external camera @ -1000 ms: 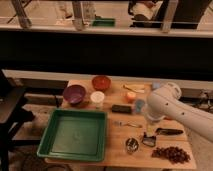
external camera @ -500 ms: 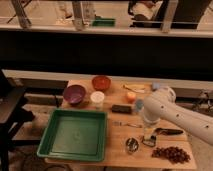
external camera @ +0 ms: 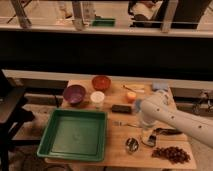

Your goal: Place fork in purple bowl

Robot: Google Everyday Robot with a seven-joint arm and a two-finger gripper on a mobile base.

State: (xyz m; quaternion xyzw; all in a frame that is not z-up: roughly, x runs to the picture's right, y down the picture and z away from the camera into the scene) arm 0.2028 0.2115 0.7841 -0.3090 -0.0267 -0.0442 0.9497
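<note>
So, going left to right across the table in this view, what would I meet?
From the left: purple bowl → white cup → fork → end effector, low over the table's front right → pile of dark reddish pieces.

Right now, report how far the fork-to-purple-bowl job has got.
Done: nothing yet; the purple bowl looks empty. In hand: the gripper hangs low over the table, right of the fork, which lies flat beside the green tray. Left: grasp the fork, carry it past the white cup and drop it in the bowl.
</note>
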